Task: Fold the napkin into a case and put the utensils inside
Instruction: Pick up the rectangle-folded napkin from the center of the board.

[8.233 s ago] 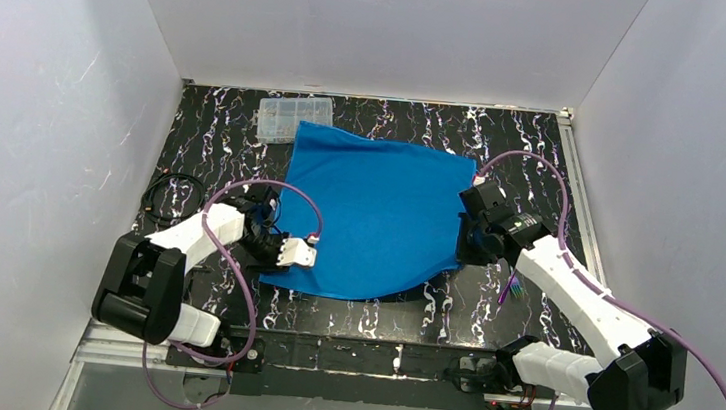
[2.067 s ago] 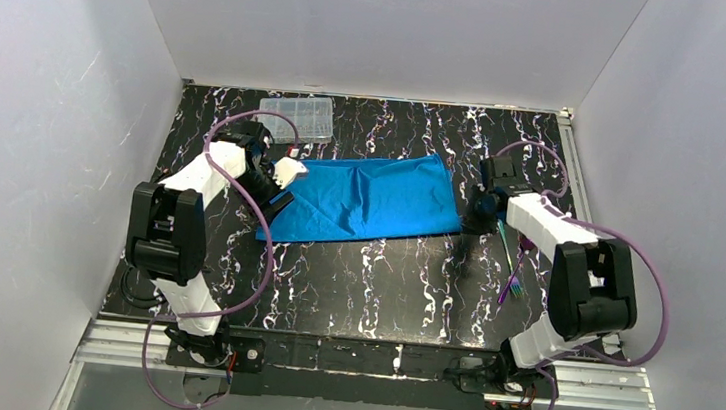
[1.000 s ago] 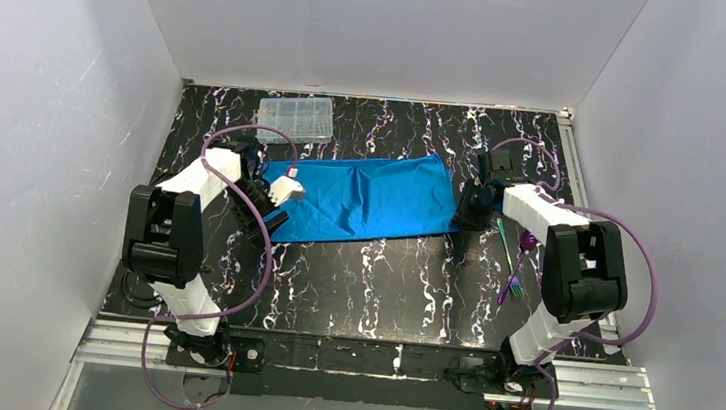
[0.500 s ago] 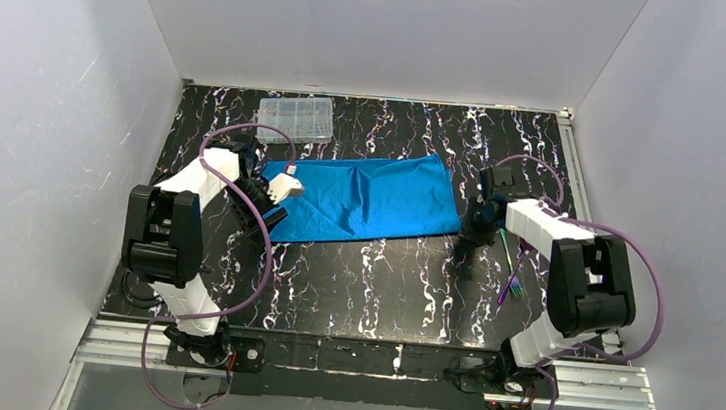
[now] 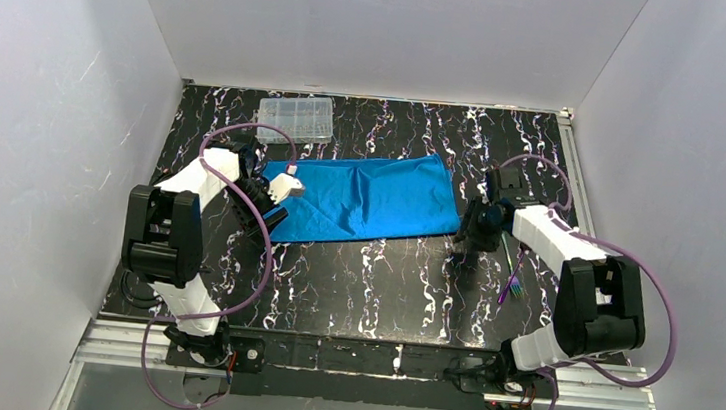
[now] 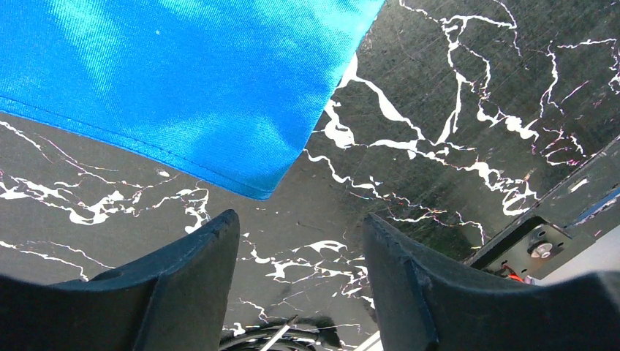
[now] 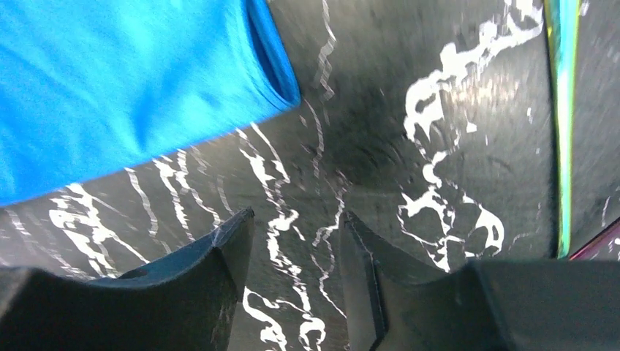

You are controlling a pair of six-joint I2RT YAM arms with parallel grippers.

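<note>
Both pairs of jaws stand partly open, gripping nothing. The left jaws hover just off the near left corner of the bright blue cloth napkin (image 5: 369, 201), which lies folded into a strip on the black white-veined bench (image 5: 372, 276). The right jaws hover off its right end. Thin green and purple plastic utensils (image 5: 509, 282) lie right of the napkin.

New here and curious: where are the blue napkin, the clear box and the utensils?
napkin (image 5: 364, 200): top view, middle of the cloth.
clear box (image 5: 295, 117): top view, lid centre.
utensils (image 5: 511, 282): top view, purple piece's shaft.
</note>
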